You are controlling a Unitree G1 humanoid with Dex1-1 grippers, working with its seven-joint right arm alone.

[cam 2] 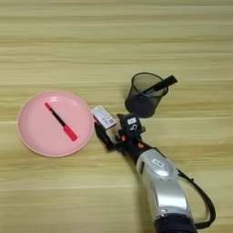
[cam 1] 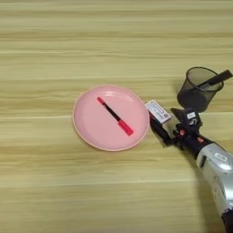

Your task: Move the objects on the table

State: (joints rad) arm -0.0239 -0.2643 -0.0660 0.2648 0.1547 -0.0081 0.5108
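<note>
- The silver forearm (cam 2: 163, 182), nearest the camera, enters from the bottom right and slants up and to the left. That slant carries its gripper (cam 2: 108, 129) to the gap between the plate and the pen cup.
- Furthest left, a pink plate (cam 2: 32, 136) lies flat on the table (cam 2: 113, 41). A red and black pen (cam 2: 60, 121) rests diagonally across its middle, red cap toward the lower right. The raised rim probably keeps the pen from rolling off.
- Just right of the plate's rim is the eraser (cam 2: 103, 117), white with a red-printed label, tilted with one long side toward the plate. It sits close to the rim, whether touching or just apart I cannot tell.
- The gripper's two black fingers (cam 2: 103, 135) stand either side of the eraser's near end, one below and left of it, the other to its right. They look wide open around it, as before a pinch. They only bracket it and do not press on it.
- To the right and further back stands the pen cup (cam 2: 144, 96), black wire mesh, upright and open at the top. It is near the gripper but apart from it.
- The marker (cam 2: 160, 85) leans inside the cup, its upper end sticking out over the right rim; the mesh wall props it at that slant.
- The eraser appears to be the object about to be grasped. Plate and cup are both close enough to serve as its destination.
</note>
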